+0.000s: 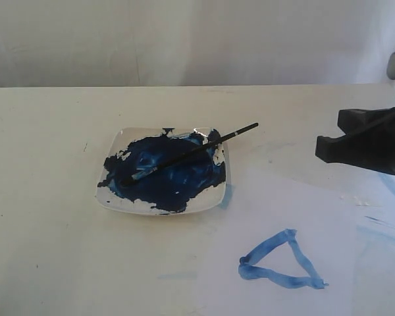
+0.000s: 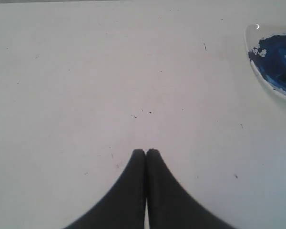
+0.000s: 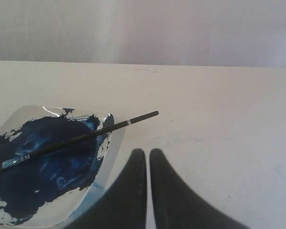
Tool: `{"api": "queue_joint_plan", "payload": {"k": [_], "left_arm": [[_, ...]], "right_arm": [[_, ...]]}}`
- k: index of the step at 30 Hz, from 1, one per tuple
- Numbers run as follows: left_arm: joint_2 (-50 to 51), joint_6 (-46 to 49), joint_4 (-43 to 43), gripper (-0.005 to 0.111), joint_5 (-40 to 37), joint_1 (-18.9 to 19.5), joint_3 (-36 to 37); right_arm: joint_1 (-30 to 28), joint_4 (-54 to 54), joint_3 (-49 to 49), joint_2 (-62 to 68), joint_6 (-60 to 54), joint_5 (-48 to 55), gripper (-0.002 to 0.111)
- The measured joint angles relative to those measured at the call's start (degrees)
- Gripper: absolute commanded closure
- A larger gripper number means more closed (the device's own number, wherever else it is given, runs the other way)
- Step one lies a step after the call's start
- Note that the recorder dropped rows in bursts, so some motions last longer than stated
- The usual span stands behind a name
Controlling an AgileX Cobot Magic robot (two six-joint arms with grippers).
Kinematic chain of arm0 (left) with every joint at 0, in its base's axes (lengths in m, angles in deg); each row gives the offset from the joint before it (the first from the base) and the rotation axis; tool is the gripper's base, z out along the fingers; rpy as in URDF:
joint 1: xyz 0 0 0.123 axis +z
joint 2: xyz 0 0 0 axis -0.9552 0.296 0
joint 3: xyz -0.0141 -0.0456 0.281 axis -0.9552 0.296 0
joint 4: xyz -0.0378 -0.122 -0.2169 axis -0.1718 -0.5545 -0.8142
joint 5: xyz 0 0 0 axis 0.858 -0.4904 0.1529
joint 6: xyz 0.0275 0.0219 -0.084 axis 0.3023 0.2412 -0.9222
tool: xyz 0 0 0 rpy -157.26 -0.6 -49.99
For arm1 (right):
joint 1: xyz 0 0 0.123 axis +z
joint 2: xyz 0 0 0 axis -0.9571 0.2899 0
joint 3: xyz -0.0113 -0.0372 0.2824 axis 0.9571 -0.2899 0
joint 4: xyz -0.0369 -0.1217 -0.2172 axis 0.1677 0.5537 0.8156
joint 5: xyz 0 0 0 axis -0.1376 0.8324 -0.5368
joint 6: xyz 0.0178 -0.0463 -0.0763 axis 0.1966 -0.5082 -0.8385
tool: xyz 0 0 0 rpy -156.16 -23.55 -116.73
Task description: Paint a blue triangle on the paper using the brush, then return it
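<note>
The brush (image 1: 191, 151) lies across the square white plate (image 1: 112, 197), its bristle tip in the dark blue paint and its black handle sticking out past the far right corner. The blue triangle (image 1: 263, 249) is painted on the paper (image 1: 303, 204) to the front right of the plate. My right gripper (image 1: 322, 148) hovers at the right edge, apart from the brush. In the right wrist view the brush (image 3: 81, 138) rests on the plate (image 3: 19, 117) beyond the right gripper (image 3: 147, 151), which is shut with only a thin slit and nothing held. My left gripper (image 2: 146, 151) is shut and empty above bare table.
Pale blue streaks (image 1: 382, 227) mark the table to the right of the paper, and a faint smear (image 1: 225, 195) lies by the plate's right rim. The plate's edge (image 2: 276, 93) shows at the corner of the left wrist view. A white backdrop rises behind the cream table (image 1: 39, 230).
</note>
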Motion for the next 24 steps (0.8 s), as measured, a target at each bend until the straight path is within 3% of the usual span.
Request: {"api": "queue_joint_plan", "payload": {"k": [24], "left_arm": [[0.0, -7.6, 2.6, 0.107, 1.0, 0.0, 0.0]], "right_arm": [[0.0, 0.0, 0.0, 0.0, 0.0, 0.0, 0.105]]}}
